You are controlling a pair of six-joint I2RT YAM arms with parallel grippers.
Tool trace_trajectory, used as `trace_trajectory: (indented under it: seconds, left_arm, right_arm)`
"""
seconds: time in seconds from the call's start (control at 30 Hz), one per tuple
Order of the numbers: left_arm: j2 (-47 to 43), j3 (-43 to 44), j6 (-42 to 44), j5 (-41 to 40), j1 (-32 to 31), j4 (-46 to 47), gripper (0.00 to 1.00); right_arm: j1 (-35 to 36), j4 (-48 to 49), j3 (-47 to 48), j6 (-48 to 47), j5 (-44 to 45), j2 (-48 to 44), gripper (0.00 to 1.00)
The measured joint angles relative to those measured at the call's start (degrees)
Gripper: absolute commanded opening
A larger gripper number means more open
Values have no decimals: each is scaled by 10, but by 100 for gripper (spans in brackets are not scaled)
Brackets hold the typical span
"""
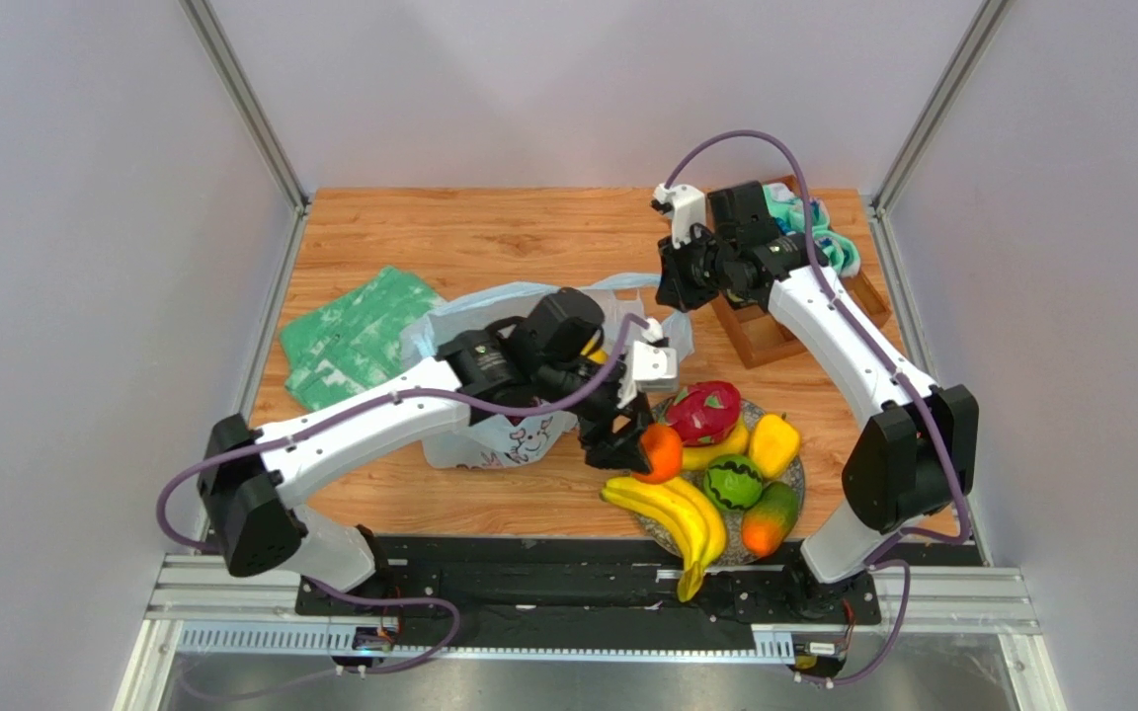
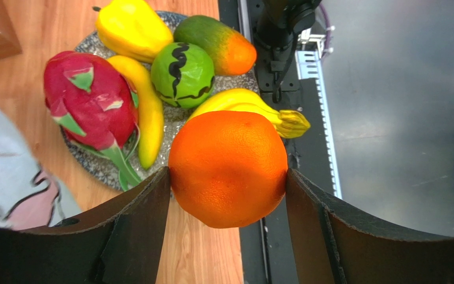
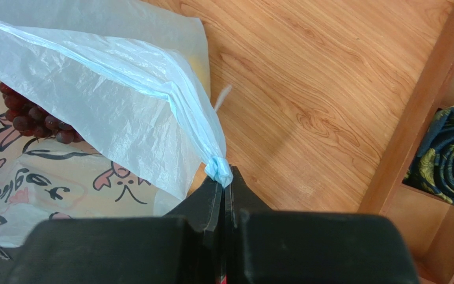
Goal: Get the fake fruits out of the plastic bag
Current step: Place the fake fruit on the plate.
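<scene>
Orange (image 2: 228,168): clamped between the fingers of the left gripper (image 2: 227,183), just beside the plate (image 2: 93,168), by the near edge.
Plate: set at the near edge, right of centre; dragon fruit (image 2: 84,100), bananas (image 2: 149,112), mango (image 2: 217,44), green piece (image 2: 183,74) and yellow piece (image 2: 131,29) are laid on it.
Bag (image 3: 111,100): spread mid-desk; its bunched rim is pinched in the fully closed right gripper (image 3: 226,186); grapes (image 3: 34,115) are seen inside.
Box (image 1: 768,334): at the far right corner, socks (image 3: 448,154) kept in it.
Cloth (image 1: 360,334): by the left edge.
</scene>
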Motion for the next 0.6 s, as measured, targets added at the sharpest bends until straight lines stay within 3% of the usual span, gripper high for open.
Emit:
trace_trajectory:
  seconds: [0.33,0.43,0.47,0.53,0.57,0.6]
  left_arm:
    - [183,26,-11,-100,-49,95,2]
    - [215,35,-20,-123,-49,103,23]
    - [223,38,-21,-127,-49,103,37]
    - [233,44,-22,-134,-49,101,53]
    - [234,45,-21,-135,-49,100,73]
    - [234,45,-22,-135,-49,99,77]
  right_arm:
    - [-5,1,-62,5,-19,-37,0]
    - [-5,5,-63,9,-23,-42,0]
    - [-5,7,-63,10,-24,-42,0]
    - [-5,9,-63,10,-24,-43,0]
    - [-5,10,-63,10,-24,-43,0]
    - [-5,10,-63,10,-24,-43,0]
